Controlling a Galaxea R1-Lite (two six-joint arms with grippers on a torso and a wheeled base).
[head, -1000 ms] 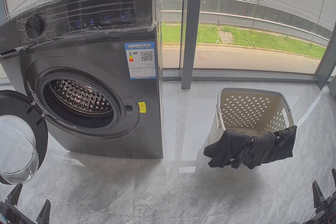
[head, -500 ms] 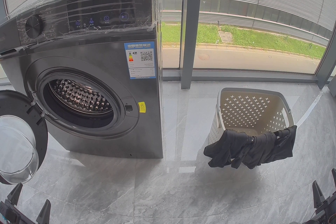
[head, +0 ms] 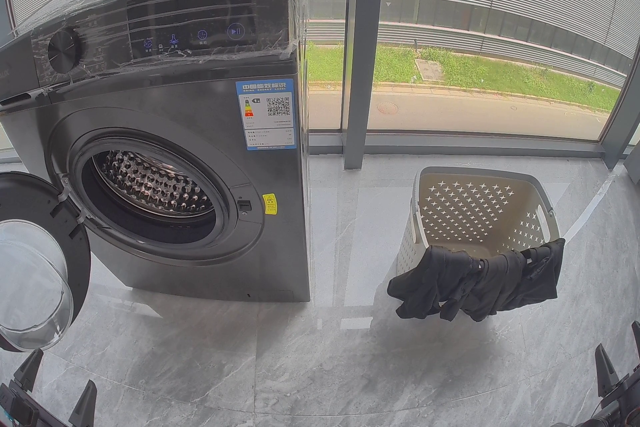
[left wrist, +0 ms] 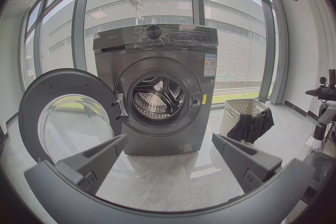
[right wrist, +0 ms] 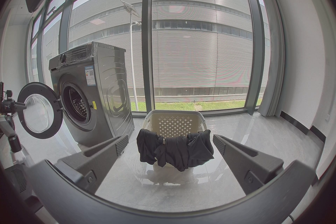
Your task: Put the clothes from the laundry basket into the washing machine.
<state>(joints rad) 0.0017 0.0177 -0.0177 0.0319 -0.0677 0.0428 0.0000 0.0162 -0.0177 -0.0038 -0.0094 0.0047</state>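
Nothing has moved since a second ago. Head view: the washing machine (head: 200, 201) fills 9 to 12 o'clock, and its open door (head: 30, 261) is cut off at the left edge. Black clothes (head: 477, 285) hang over the near rim of the laundry basket (head: 467, 208) at 4 o'clock, hiding part of its floor. The left gripper (head: 61, 369) at 7 and the right gripper (head: 619, 338) at 5 are cropped by the edges. Left wrist view: fingers spread apart, drum at 12. Right wrist view: fingers spread apart, clothes beyond them.

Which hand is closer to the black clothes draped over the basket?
Right. The right hand is in front of the black clothes; the left hand is across the floor, by the washer's open door.
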